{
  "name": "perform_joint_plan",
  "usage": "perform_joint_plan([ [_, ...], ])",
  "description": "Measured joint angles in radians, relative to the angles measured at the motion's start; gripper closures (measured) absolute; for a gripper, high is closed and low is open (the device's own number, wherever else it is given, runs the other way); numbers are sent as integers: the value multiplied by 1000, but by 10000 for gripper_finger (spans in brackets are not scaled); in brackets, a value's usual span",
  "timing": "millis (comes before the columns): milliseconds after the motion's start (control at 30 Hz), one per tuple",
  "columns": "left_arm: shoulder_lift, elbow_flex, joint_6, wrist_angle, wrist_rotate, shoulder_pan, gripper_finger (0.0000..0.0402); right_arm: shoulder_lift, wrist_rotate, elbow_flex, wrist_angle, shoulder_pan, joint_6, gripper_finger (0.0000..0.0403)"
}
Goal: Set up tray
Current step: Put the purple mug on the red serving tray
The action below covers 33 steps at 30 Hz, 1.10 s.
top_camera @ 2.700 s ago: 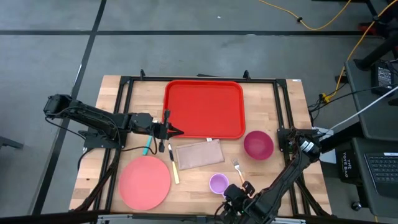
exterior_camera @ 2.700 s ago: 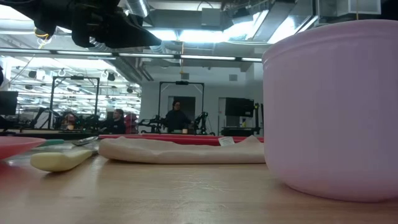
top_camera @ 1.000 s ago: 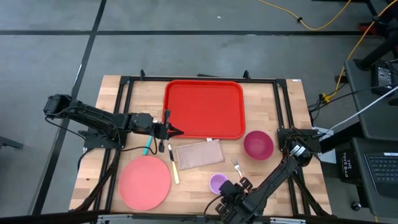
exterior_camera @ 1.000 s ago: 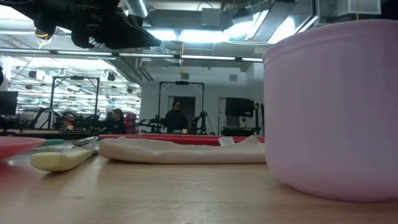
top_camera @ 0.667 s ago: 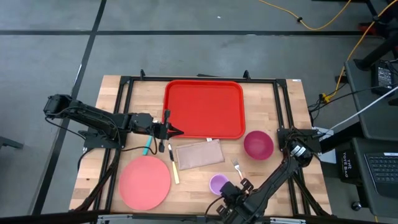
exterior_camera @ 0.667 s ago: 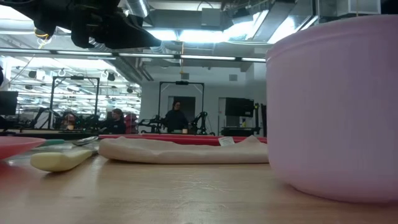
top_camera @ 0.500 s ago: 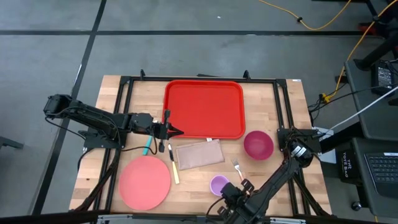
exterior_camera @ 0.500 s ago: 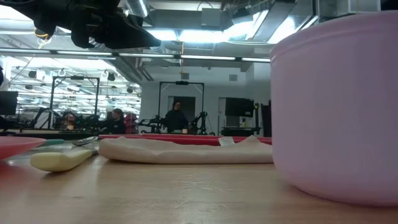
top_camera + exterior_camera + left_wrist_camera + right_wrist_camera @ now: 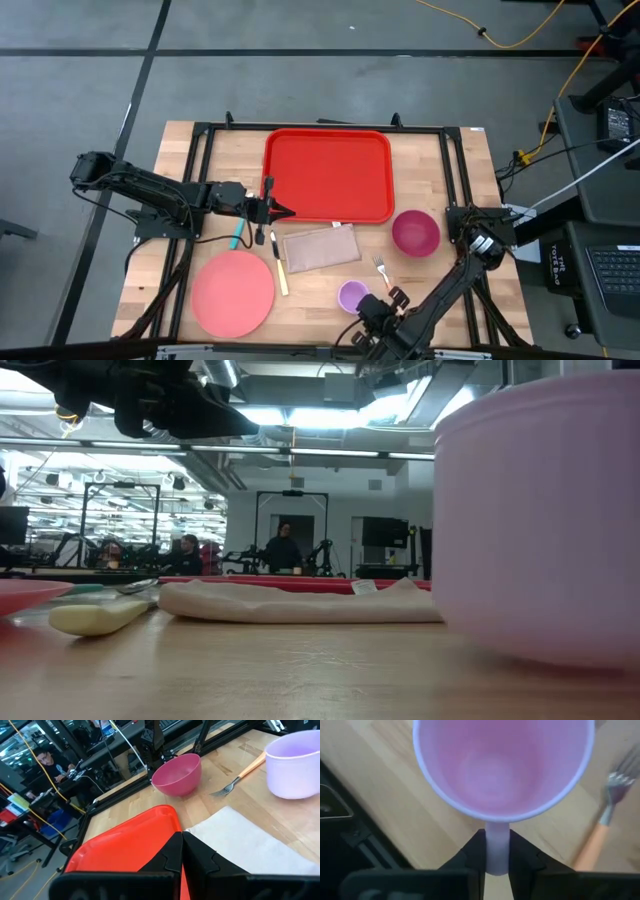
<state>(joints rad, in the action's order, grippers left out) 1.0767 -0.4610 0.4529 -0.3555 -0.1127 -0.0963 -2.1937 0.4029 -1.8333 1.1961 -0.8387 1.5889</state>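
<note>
The red tray (image 9: 328, 174) lies flat at the table's far middle. My left gripper (image 9: 285, 211) hovers shut over the tray's near left corner, touching nothing; its closed fingertips (image 9: 181, 851) show in the left wrist view. A lilac cup (image 9: 351, 295) stands mouth up near the table's front edge, and it fills the right of the low view (image 9: 540, 520). My right gripper (image 9: 370, 306) sits at the cup's near right side, shut on its handle. My right gripper pinches the cup's handle (image 9: 497, 845) between its two fingers, one on each flat side. The fingers slant steeply down from the table's near side. The cup stays upright, mouth up, and in the low view its base (image 9: 530, 652) seems just off the tabletop.
A round pink plate (image 9: 233, 292) lies at the near left. A beige napkin (image 9: 320, 247) lies mid-table, a magenta bowl (image 9: 415, 232) to its right and a fork (image 9: 381, 268) beside the cup. A cream-handled knife (image 9: 279, 265) and a teal-handled utensil (image 9: 238, 233) lie left of the napkin.
In the low view the lilac cup has edged toward the table's right, and its bottom edge has come up a little from the tabletop. It stays upright. My left arm has kept still.
</note>
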Motion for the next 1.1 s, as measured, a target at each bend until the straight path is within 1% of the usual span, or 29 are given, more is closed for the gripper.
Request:
perform_joint_plan([
  [133, 0, 0, 14, -3, 18, 0, 398, 0, 15, -53, 132, 0, -1, 347],
  [300, 0, 0, 14, -7, 68, 0, 399, 2, 31, -166, 256, 5, -11, 347],
  [600, 0, 0, 14, -7, 72, 0, 399, 2, 74, -376, 380, 20, -156, 347],
  [700, 0, 0, 14, -7, 72, 0, 400, 2, 73, -409, 372, 44, -218, 347],
  [833, 0, 0, 6, 0, 80, 0, 400, 2, 62, -413, 358, 78, -286, 347],
  [933, 0, 0, 28, 16, 81, 0, 400, 3, 67, -402, 303, 95, -324, 347],
  [1000, 0, 0, 48, 30, 80, 1, 400, 3, 91, -393, 262, 98, -340, 347],
  [1100, -2, 0, 57, 52, 90, 9, 400, 4, 100, -350, 192, 111, -361, 347],
])
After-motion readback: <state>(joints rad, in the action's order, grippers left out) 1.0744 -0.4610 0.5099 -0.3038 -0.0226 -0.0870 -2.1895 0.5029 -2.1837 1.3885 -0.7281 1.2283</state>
